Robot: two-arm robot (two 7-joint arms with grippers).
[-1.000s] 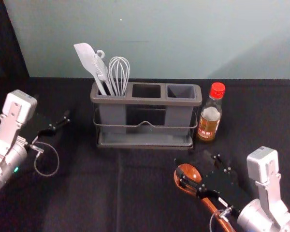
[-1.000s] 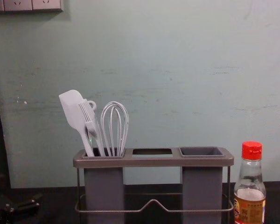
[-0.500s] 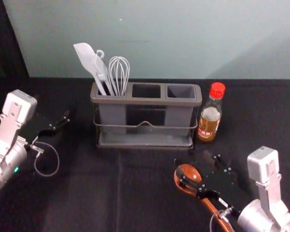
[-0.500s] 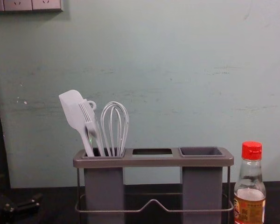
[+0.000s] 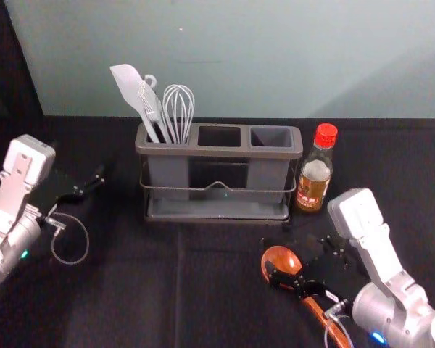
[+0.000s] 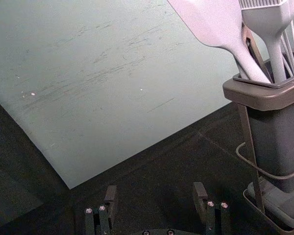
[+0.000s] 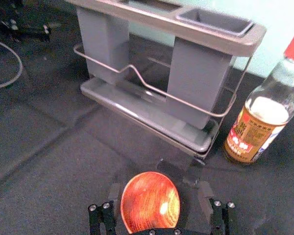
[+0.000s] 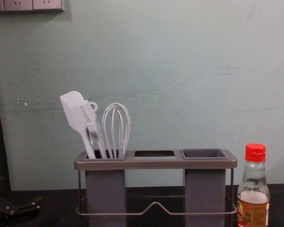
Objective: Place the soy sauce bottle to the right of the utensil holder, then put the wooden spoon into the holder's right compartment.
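1 glossy reddish-brown wooden spoon (image 5: 281, 259) lies between the parted fingers of the right gripper (image 7: 159, 190), best squared across its neck before closing, the left gripper (image 6: 156, 191) parked, spread, at left.

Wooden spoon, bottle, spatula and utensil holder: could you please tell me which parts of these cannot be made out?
- Wooden spoon: handle tip cut off by the head view's bottom edge; neck partly covered there by the right gripper.
- Soy sauce bottle: base cut off by the chest view's bottom edge.
- Spatula: lower end hidden in the chest view by the utensil holder.
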